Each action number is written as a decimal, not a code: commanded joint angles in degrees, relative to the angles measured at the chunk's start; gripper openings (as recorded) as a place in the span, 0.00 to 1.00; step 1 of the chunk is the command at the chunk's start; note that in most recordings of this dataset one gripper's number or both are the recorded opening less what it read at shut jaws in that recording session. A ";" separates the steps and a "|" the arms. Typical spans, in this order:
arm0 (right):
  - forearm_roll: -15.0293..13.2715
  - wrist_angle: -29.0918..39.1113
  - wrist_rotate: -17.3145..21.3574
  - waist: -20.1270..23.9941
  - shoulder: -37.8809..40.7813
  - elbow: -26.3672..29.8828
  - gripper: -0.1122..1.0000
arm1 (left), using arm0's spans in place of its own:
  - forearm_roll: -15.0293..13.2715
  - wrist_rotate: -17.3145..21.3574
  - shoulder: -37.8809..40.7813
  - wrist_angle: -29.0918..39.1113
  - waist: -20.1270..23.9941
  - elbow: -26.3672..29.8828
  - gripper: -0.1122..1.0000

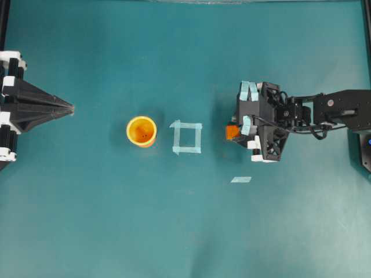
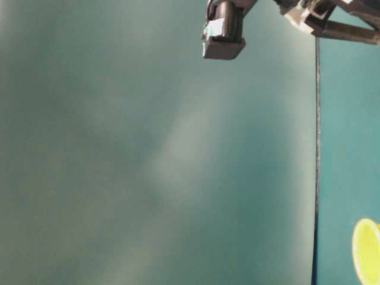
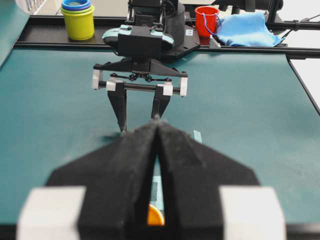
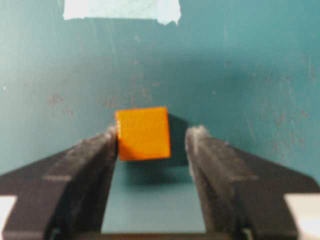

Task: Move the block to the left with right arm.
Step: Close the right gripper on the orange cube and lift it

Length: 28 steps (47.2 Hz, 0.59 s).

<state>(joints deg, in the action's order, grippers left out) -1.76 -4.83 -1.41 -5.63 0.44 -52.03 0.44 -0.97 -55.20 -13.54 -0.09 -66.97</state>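
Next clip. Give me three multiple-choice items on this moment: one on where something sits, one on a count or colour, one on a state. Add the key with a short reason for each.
1. In the overhead view, where is the tape square?
A. between the cup and the block
B. left of the cup
C. right of the block

2. What colour is the block?
A. blue
B. orange
C. white

3. How does the right gripper stand?
A. shut, far from the block
B. open, fingers on either side of the block
C. holding the cup

Key: 1 A, the square lies in the middle of the row of three. 2 B, the right wrist view shows an orange cube on the teal table. 3 B, a gap shows between the block and one finger, and the block rests on the table.
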 commanded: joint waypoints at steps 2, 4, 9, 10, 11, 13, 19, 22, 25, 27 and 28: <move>-0.09 -0.09 0.09 0.00 -0.44 1.32 0.61 | 0.09 -0.09 0.44 -0.26 0.00 1.67 0.10; -0.09 0.00 0.09 0.18 -0.44 1.32 0.59 | 0.09 -0.09 0.44 -0.26 0.00 1.76 0.10; -0.09 0.18 0.18 0.53 -0.53 1.32 0.52 | 0.09 -0.09 0.44 -0.26 0.00 1.76 0.10; -0.09 0.35 0.18 0.62 -0.53 1.41 0.50 | 0.09 -0.09 0.44 -0.26 0.00 1.76 0.10; -0.09 0.53 0.26 0.62 -0.53 1.41 0.48 | 0.09 -0.09 0.44 -0.26 0.00 1.67 0.10; -0.09 1.41 0.26 0.97 -0.70 1.49 0.47 | 0.09 -0.09 0.44 -0.26 0.00 1.76 0.10; -0.09 5.19 0.26 1.76 -2.55 2.37 0.47 | 0.09 -0.09 0.44 -0.26 -0.09 1.76 0.10; -0.09 7.65 0.18 1.76 -4.22 3.08 0.47 | 0.09 -0.09 0.44 -0.26 -0.09 1.67 0.10; -0.09 10.28 0.09 1.76 -6.42 3.96 0.47 | 0.09 -0.09 0.44 -0.18 0.00 1.67 0.10; -0.09 11.43 0.09 1.76 -7.73 4.48 0.47 | 0.09 -0.09 0.44 -0.26 0.00 1.67 0.10; -0.09 11.87 0.09 1.76 -8.26 4.66 0.47 | 0.18 -0.09 0.44 -0.18 0.00 1.76 0.10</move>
<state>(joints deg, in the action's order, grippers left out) -1.76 5.19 -1.23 -3.87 -4.39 -49.31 0.44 -1.05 -55.20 -13.54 -0.09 -66.97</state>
